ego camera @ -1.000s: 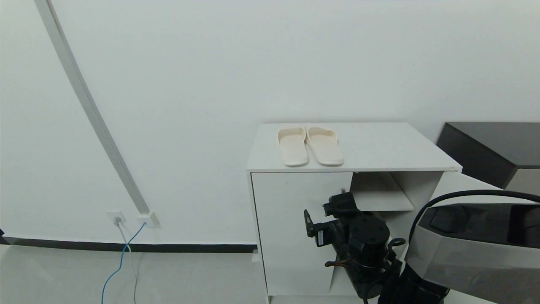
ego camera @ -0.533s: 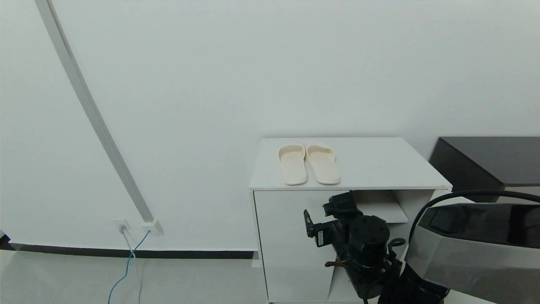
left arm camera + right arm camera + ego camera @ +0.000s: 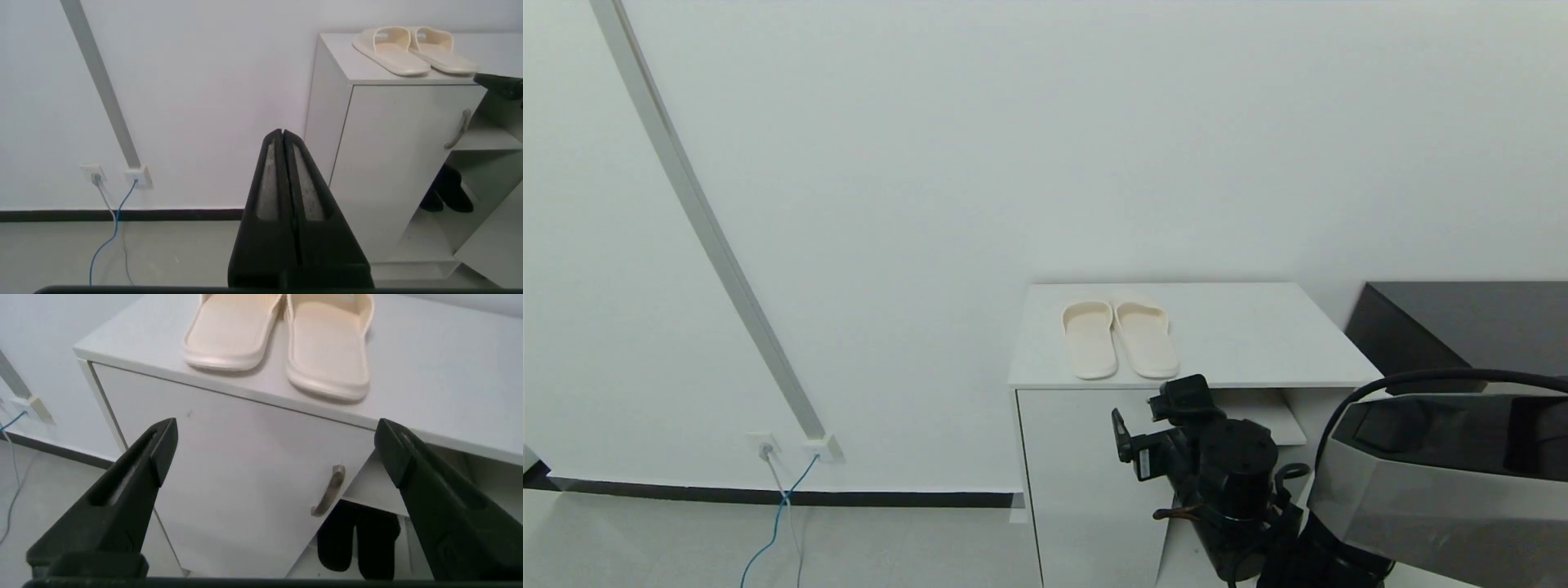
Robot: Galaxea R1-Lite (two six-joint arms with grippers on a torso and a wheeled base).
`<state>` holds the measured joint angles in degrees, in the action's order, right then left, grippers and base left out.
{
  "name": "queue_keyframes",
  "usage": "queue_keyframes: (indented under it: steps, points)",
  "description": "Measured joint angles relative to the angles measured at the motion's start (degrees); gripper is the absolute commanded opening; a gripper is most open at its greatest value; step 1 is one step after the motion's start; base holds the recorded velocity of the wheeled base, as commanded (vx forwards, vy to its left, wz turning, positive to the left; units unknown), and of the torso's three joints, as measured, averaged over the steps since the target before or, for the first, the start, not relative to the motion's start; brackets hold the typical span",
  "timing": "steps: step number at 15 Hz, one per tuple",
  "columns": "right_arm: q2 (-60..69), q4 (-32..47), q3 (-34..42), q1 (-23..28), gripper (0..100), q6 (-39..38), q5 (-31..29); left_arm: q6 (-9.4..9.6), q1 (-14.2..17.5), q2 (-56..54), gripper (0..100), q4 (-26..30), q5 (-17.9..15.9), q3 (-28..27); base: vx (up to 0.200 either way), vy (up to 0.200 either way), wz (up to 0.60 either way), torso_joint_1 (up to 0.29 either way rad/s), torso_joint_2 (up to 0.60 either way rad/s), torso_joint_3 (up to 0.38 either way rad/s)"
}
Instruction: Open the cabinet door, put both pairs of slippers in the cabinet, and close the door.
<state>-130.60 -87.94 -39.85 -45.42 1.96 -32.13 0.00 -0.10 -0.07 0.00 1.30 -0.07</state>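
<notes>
Against a plain white wall (image 3: pixel 1013 163), found the cabinet (image 3: pixel 1086 490), with a dark block of furniture (image 3: pixel 1462 327) just beside it on the right. Noted a grey conduit (image 3: pixel 703 220) slanting down the wall to two sockets (image 3: pixel 765 445) and a blue cable (image 3: pixel 776 523), all well apart from the work.

Saw the left door (image 3: pixel 245 482) shut, its handle (image 3: pixel 327 490) at the inner edge, and the right half standing open, with a dark pair of slippers (image 3: pixel 359 539) already on a lower shelf inside. Found the cream slippers (image 3: pixel 1119 339) side by side on the cabinet's top surface (image 3: pixel 1258 335), toward its left, long axes running front to back, heels toward the robot.

Held the right claw (image 3: pixel 278 441) spread wide and empty in front of the shut door, aimed at the cream pair lying ahead and, by the head view, a little higher, just past the top's front edge. Carried the left claw (image 3: pixel 283 139) pressed shut on nothing, off to the left, well apart from the cabinet.

Judged the right arm much the nearer for the cream pair. Judged the top's front edge and the handle the likeliest things to snag on.
</notes>
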Motion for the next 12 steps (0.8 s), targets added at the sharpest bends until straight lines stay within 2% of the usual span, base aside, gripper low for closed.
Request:
queue_keyframes:
  steps: [7,9,12]
  points:
    - [0.06,0.24,-0.69,0.13,100,0.72,0.61,0.10,0.00,0.00,0,0.00,-0.16,-0.02,0.000,0.000,0.00,0.156,-0.34,-0.173]
    - [1.61,6.38,-1.99,0.06,100,-0.66,0.69,0.10,0.00,0.00,0,0.00,-0.11,0.00,0.000,0.000,0.00,0.000,0.00,0.000]
    - [5.55,21.46,-5.66,-0.35,100,-5.79,0.74,0.22,0.02,0.00,0,0.00,-0.02,0.07,0.000,0.000,0.00,0.000,0.00,0.000]
